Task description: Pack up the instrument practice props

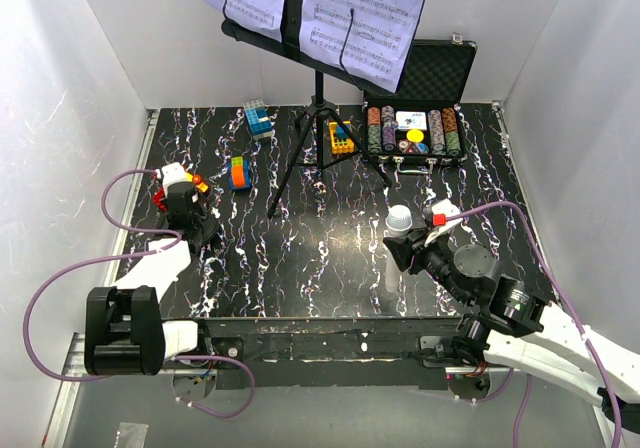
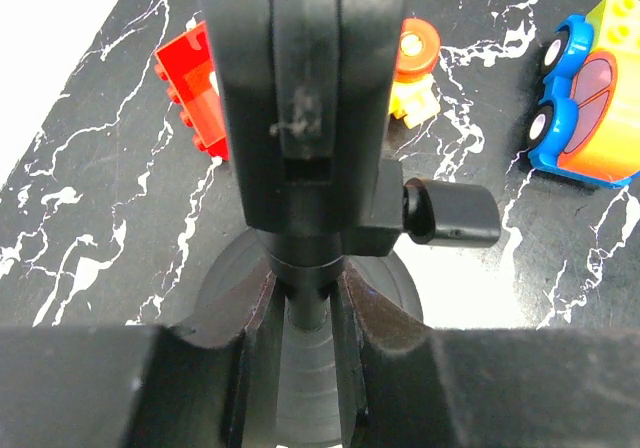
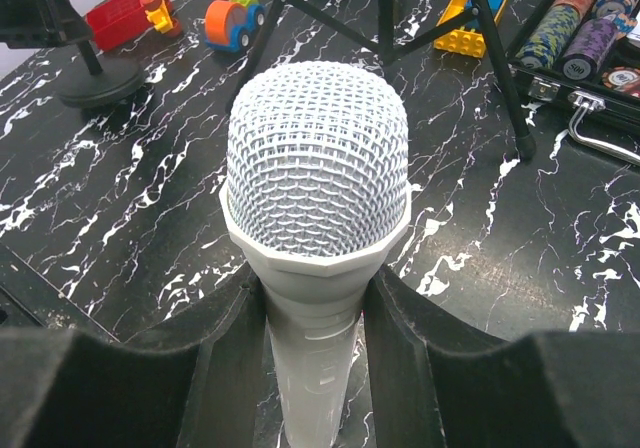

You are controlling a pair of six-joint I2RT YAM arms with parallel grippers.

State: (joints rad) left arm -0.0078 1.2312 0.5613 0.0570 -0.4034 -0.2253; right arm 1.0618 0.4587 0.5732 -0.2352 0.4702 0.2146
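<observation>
The grey-headed microphone (image 3: 318,158) is clasped by its handle between the fingers of the right gripper (image 3: 315,328). Its mesh head stands clear above the fingertips, to the near right of the music stand (image 1: 318,118). The thin post of the round black base (image 2: 400,283) is pinched by the left gripper (image 2: 305,313), to the near left of that stand and just beside toy blocks (image 2: 195,93). Sheet-music pages (image 1: 370,13) are carried on the stand's desk.
</observation>
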